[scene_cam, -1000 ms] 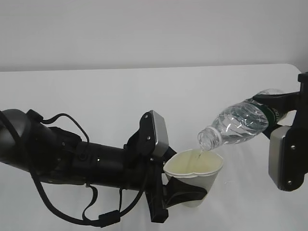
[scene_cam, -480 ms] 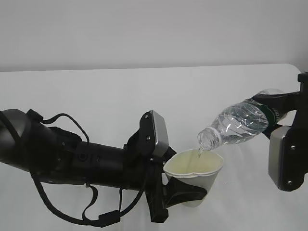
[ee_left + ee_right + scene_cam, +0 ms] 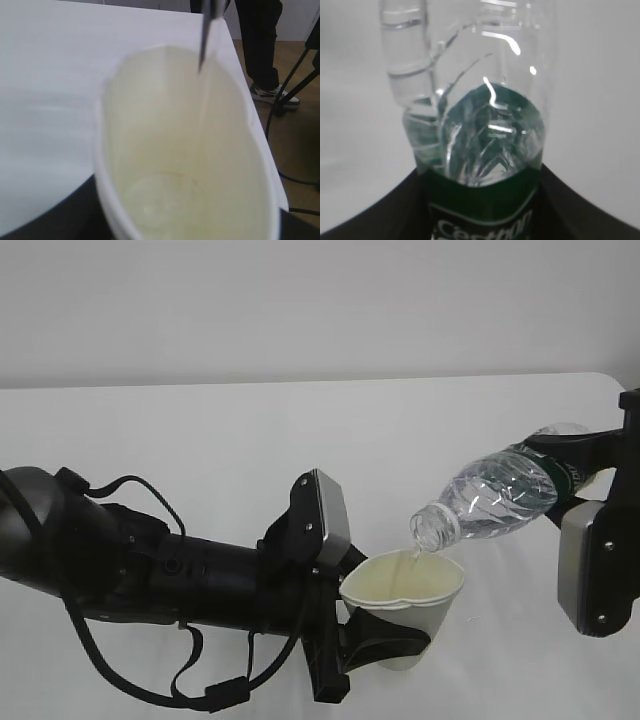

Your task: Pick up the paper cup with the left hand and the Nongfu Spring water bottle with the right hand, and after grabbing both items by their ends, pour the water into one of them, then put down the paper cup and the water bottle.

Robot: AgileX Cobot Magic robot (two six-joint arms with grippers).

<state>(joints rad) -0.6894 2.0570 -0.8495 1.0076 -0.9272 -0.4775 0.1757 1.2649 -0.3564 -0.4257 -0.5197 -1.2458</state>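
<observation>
A white worktop (image 3: 250,440) with a plain matte surface is seen, running back to a pale wall. Its far right corner is rounded. In the left wrist view the near edge is met by a wooden floor (image 3: 295,150). Whether the paper cup (image 3: 405,595) rests on the surface or is held just above it cannot be told. Soft shadows are cast on the surface.

A white table (image 3: 250,440) meets a pale grey wall (image 3: 300,300); beyond its edge lies wooden floor (image 3: 295,145).
</observation>
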